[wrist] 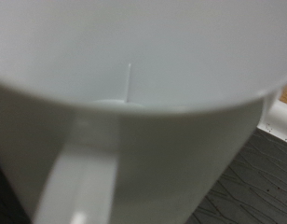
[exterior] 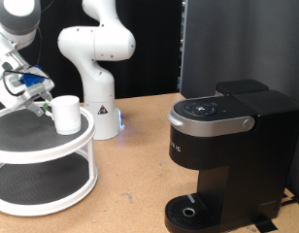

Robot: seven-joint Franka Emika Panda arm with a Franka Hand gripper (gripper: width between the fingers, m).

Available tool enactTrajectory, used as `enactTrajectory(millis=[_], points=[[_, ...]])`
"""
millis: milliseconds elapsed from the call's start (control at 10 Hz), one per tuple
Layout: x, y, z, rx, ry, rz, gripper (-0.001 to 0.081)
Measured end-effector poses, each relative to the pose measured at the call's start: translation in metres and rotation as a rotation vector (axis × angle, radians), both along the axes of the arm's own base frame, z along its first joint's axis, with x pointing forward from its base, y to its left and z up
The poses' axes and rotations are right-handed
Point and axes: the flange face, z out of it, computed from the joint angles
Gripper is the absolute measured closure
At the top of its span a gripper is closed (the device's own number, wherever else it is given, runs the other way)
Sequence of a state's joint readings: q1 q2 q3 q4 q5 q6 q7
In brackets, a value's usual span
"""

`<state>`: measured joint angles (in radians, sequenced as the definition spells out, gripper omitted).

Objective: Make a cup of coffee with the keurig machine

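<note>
The cup (exterior: 66,113) is a small white mug standing on the top tier of a white two-tier round stand (exterior: 43,146) at the exterior view's left. My gripper (exterior: 38,97) is right beside it on its left, at handle height; its fingers are hard to make out. In the wrist view the cup (wrist: 143,84) fills the frame, very close, with its handle (wrist: 78,182) facing the camera; no fingers show there. The keurig machine (exterior: 232,146) is a boxy black brewer with a silver lid handle at the exterior view's right, lid closed, round drip tray (exterior: 193,211) bare.
A second white robot arm base (exterior: 96,58) stands behind the stand at the table's back. Bare wooden tabletop (exterior: 130,184) lies between the stand and the machine. A dark panel stands behind the machine.
</note>
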<state>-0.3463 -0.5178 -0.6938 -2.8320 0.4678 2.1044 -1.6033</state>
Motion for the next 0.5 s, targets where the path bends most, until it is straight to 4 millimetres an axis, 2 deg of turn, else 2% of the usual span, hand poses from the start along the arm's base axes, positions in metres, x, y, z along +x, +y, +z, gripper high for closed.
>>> enactTrajectory(millis=[100,200,300,400,500], points=[[-0.0012,-0.0006,-0.0006,0.001,-0.006,0.002,0.028],[-0.0023,-0.001,-0.0011,0.004,-0.013,0.004,0.0418],[-0.0034,-0.0016,-0.0016,0.006,-0.021,0.006,0.0418],[-0.0045,-0.0021,-0.002,0.009,-0.028,0.007,0.0606],[-0.006,-0.0024,-0.0027,0.014,-0.036,0.01,0.0606]])
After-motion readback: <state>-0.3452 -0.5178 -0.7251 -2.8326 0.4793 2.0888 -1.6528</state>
